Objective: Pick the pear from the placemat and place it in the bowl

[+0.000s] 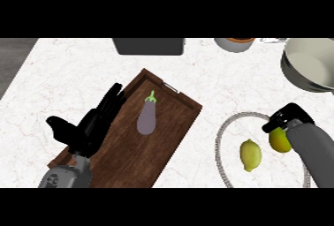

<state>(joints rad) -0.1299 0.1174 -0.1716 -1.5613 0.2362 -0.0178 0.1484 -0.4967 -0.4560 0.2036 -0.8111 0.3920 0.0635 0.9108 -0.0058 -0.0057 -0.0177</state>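
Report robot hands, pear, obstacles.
Left robot hand open over tray. Right robot hand shut on pear, at placemat. Lemon beside pear, bowl ahead.

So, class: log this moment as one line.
right hand shut on pear | pear over placemat | left hand open | bowl without pear

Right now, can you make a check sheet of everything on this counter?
Surface: white marbled counter.
Job's things: pear in the right hand, over the round placemat; bowl at the far right.
Clutter: lemon on the placemat; eggplant on a wooden tray; dark box and small pot at the far edge.
Hands: left hand open over the tray's left edge; right hand curled round the pear.
Cables: nothing seen.
Surroundings: grey floor on the left.
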